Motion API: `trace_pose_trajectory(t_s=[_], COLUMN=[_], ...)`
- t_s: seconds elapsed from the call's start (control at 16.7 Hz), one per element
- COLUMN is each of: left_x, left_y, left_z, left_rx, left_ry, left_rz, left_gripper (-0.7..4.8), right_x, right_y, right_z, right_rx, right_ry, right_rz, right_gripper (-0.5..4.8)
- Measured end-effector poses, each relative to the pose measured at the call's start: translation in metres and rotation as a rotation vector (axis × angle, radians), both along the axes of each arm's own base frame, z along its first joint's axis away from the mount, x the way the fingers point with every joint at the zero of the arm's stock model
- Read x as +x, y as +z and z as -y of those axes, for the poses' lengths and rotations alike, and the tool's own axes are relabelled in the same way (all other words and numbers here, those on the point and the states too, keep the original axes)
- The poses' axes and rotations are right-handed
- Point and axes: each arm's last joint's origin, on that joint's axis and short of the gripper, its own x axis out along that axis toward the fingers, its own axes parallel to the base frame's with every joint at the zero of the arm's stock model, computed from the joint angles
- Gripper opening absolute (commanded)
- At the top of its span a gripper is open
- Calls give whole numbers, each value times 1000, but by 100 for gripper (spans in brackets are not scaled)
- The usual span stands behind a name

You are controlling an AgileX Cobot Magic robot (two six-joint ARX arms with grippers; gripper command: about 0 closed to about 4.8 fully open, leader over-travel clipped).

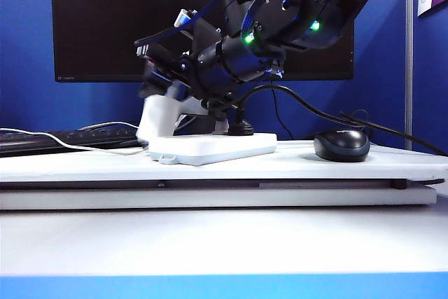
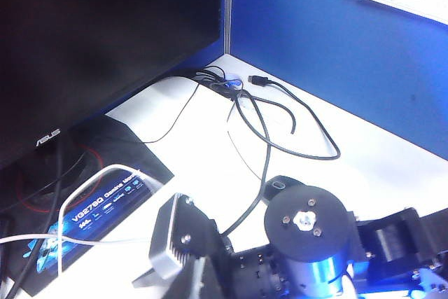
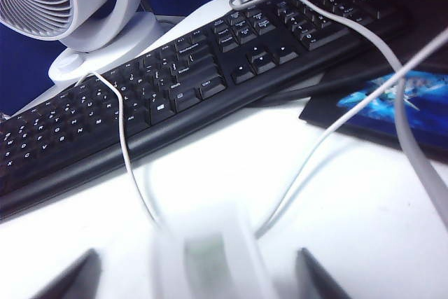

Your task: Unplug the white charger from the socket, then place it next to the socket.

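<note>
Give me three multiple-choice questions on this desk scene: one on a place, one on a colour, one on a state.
1. In the exterior view, the mouse lies: A left of the socket; B right of it; C on it.
2. The keyboard is: A white; B black; C blue.
3. The right gripper at the white charger is: A open; B shut on it; C shut on a cable.
B, the mouse sits rightward; B, black keys; A, fingers stand wide of the charger. The left gripper shows nowhere.
</note>
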Motion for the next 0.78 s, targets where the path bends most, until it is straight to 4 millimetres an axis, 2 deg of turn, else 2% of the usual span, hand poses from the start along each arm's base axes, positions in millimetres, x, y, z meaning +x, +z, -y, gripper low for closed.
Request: trace_pose_trajectory(t_s=[0.48,0.78], left_x=[0,0], left_y=[0,0], left_z=[0,0], left_rx=[0,0], left_ry=[0,0], left_rz=[0,0], left_gripper=[-5,-5], right_x=[-12,-18], right_y=[30,23], right_z=[10,15], right_rx=[-33,-176], right_ry=[3,24], right_rz=[-16,-62], right_gripper=[315,314])
